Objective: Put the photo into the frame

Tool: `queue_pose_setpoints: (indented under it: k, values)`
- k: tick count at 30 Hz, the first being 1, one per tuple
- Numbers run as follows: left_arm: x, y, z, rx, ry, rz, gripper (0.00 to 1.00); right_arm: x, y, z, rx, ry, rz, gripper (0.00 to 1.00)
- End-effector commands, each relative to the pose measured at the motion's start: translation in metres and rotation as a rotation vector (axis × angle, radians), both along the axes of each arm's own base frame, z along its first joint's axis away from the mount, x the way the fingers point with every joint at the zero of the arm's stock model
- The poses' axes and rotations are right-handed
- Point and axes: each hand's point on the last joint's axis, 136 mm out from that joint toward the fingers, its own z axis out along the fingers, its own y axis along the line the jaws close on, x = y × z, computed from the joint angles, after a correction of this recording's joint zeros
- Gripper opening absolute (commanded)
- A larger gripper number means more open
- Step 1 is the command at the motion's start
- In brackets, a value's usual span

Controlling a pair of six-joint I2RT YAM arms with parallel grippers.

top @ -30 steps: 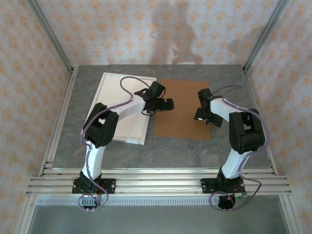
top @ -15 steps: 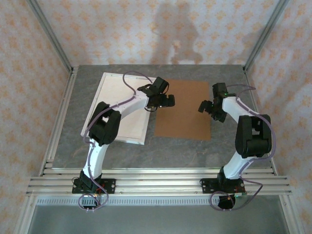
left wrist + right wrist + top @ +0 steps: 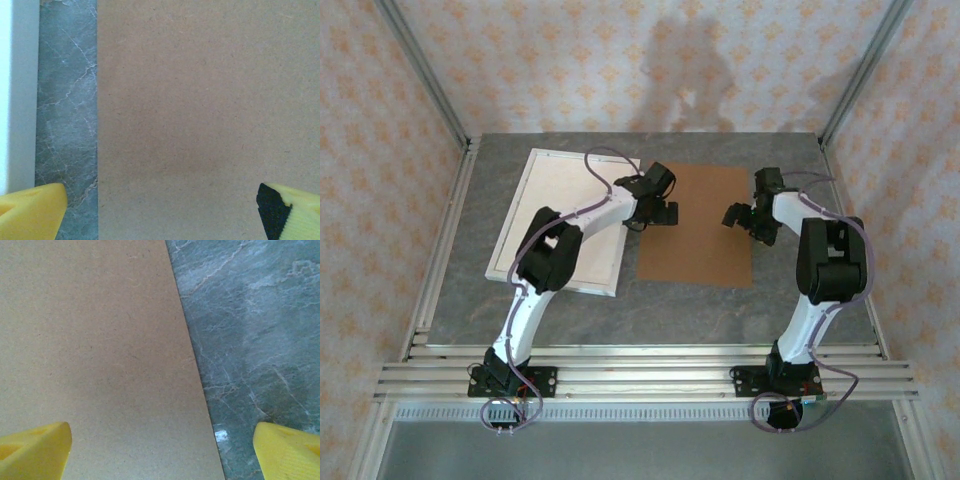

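The white frame lies flat at the table's left, and its white border runs down the left of the left wrist view. The photo is out of view. A plain brown backing board lies flat to the right of the frame. My left gripper hangs open over the board's left edge, its yellow fingertips wide apart with nothing between them. My right gripper hangs open over the board's right edge, straddling board and table, and holds nothing.
A narrow strip of grey marbled table separates the frame from the board. Bare table extends right of the board. Metal rails run along the near edge, and papered walls enclose the other sides.
My right gripper has moved slightly away from me, still over the board's right edge. My left gripper has shifted slightly right and back, towards the board's left edge.
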Motion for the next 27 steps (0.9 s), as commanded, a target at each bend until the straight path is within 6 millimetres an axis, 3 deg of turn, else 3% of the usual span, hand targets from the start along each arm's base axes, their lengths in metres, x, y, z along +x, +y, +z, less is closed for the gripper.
queue_pose_setpoints:
  k: [1,7,11,21,27]
  values:
    - [-0.01,0.012,-0.02,0.124,0.051,-0.011,1.0,0.01,-0.008,0.002,-0.002,-0.036,-0.01,0.93]
    - [-0.003,0.053,-0.015,0.287,0.024,0.054,1.0,0.007,-0.017,0.01,-0.005,-0.048,-0.019,0.93]
    - [0.0,0.057,-0.011,0.289,0.011,0.068,1.0,0.007,-0.018,0.013,-0.012,-0.054,-0.013,0.93]
    - [-0.005,-0.01,-0.027,-0.03,0.096,0.005,1.0,0.013,-0.009,0.002,0.041,-0.041,0.006,0.89]
    - [-0.01,-0.025,-0.042,-0.094,0.141,0.006,1.0,0.008,0.004,-0.011,0.121,-0.018,-0.006,0.85]
